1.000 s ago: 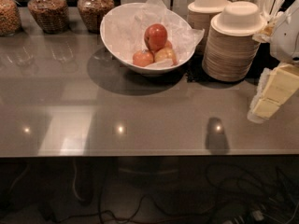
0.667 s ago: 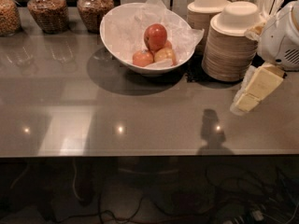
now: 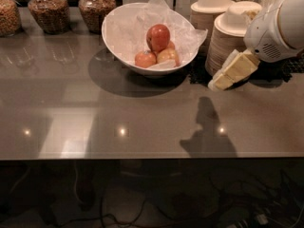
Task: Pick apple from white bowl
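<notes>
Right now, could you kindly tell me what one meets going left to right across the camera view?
Left jar → middle jar → right jar → white bowl holding the apple → pincer, in front of the stacked beige bowls.

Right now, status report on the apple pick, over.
Gripper right of white bowl, well above counter. Red apple in bowl atop smaller apples, not grasped. Stacked beige bowls just behind gripper.

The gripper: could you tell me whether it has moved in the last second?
Yes. The gripper has moved leftward in view, toward the white bowl, now overlapping the stacked bowls.
</notes>
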### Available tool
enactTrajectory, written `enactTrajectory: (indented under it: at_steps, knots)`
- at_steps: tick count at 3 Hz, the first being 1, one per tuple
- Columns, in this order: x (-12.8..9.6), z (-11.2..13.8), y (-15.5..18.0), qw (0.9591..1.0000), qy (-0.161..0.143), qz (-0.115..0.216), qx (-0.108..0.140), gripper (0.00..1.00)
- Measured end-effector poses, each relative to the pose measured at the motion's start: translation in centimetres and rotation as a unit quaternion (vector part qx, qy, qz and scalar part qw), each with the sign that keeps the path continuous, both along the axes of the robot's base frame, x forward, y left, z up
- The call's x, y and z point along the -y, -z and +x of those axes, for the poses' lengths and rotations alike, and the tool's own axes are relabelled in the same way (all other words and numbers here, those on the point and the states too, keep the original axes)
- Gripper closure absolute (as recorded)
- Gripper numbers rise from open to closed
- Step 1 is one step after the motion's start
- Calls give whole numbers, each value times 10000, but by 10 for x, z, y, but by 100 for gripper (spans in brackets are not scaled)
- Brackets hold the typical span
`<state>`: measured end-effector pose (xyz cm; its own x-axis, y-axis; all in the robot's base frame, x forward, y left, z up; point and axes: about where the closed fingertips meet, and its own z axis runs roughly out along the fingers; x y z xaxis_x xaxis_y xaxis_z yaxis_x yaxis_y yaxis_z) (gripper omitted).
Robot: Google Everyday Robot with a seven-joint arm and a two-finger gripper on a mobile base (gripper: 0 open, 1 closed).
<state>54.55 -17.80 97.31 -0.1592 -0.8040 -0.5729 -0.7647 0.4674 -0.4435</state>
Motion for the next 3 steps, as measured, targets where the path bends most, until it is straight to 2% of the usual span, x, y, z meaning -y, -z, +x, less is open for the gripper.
enactTrajectory:
  at_steps: [1, 2, 3]
  knots:
    - [-9, 37, -10, 9990, 93, 216, 372, 0]
    - [-22, 72, -16, 9981, 40, 308, 529, 0]
    - [-43, 98, -22, 9976, -158, 333, 586, 0]
